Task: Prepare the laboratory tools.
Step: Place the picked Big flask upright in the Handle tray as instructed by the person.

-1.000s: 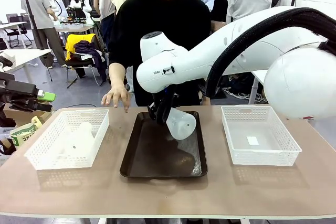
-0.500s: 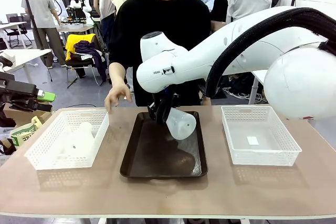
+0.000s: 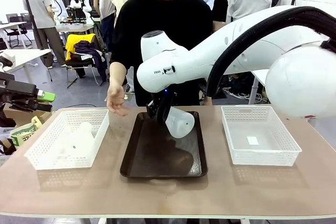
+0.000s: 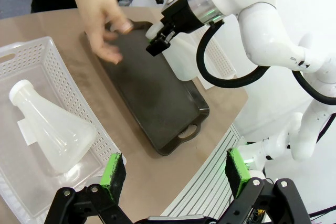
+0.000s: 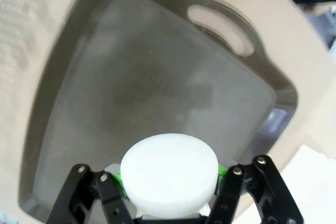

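Between my right gripper (image 3: 159, 109) fingers: Erlenmeyer flask (image 3: 179, 123), clamped, tilted above brown tray (image 3: 157, 166), unmoved. Person's hand (image 3: 115, 99) just turned palm open, near tray corner; I'd hold set-down. Left gripper (image 4: 175, 172) fingers apart; second flask (image 4: 52, 129) beyond them, in mesh basket (image 4: 31, 61).

tan table (image 3: 262, 192), left white basket (image 3: 58, 162), central dark tray (image 3: 157, 157), right white basket (image 3: 262, 157)

Front view: fixed between my arms, on my side of the table (image 3: 168, 192), facing the person (image 3: 157, 30) across it; dark tray (image 3: 157, 156) mid-frame.
Left wrist view: high and well off, looking down past my left claw (image 4: 174, 174) at the tray, frame centre.
Right wrist view: close above the tray, over the flask (image 5: 168, 163) in my right claw (image 5: 171, 174).
Shared: tray in all three; my right arm (image 4: 257, 14) in front and left wrist views.
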`<state>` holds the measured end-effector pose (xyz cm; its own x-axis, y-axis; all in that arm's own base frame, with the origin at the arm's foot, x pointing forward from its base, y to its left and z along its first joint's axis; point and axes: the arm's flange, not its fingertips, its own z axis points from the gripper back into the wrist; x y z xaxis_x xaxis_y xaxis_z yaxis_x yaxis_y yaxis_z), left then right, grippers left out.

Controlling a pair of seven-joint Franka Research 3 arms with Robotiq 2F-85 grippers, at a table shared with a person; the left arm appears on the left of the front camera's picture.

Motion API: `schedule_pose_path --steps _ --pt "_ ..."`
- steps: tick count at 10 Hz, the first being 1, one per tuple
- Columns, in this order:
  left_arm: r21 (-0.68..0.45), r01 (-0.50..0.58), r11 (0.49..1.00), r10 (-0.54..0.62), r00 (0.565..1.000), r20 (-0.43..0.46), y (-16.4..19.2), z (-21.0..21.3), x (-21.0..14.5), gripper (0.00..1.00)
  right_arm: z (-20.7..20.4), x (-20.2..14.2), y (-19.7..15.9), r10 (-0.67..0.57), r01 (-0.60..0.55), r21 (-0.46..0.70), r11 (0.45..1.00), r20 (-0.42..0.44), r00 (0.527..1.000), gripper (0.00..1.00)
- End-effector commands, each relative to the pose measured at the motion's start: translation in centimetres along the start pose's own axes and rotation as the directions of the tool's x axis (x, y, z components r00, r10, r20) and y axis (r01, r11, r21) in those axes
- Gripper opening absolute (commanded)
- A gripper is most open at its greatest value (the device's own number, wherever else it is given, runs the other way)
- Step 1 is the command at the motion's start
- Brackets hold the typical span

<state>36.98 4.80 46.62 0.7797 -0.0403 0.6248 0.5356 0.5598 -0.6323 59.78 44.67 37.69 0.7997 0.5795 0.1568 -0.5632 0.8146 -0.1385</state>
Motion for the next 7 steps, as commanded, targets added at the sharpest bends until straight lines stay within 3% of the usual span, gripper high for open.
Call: schedule_pose_path --steps 1,4,7 --pt "-0.017 0.019 1.0 -0.019 0.999 0.025 0.3 -0.1 -0.1 1.0 1.8 -2.5 -1.4 0.095 -0.108 0.111 0.988 0.117 0.989 0.0" --pt "-0.017 0.019 1.0 -0.019 0.999 0.025 0.3 -0.1 -0.1 1.0 3.0 -4.3 -3.3 0.136 -0.19 0.177 0.966 0.28 0.95 0.0" --pt "-0.017 0.019 1.0 -0.019 0.999 0.025 0.3 -0.1 -0.1 1.0 2.1 -5.2 -4.4 0.18 -0.366 0.259 0.894 0.539 0.823 0.0"
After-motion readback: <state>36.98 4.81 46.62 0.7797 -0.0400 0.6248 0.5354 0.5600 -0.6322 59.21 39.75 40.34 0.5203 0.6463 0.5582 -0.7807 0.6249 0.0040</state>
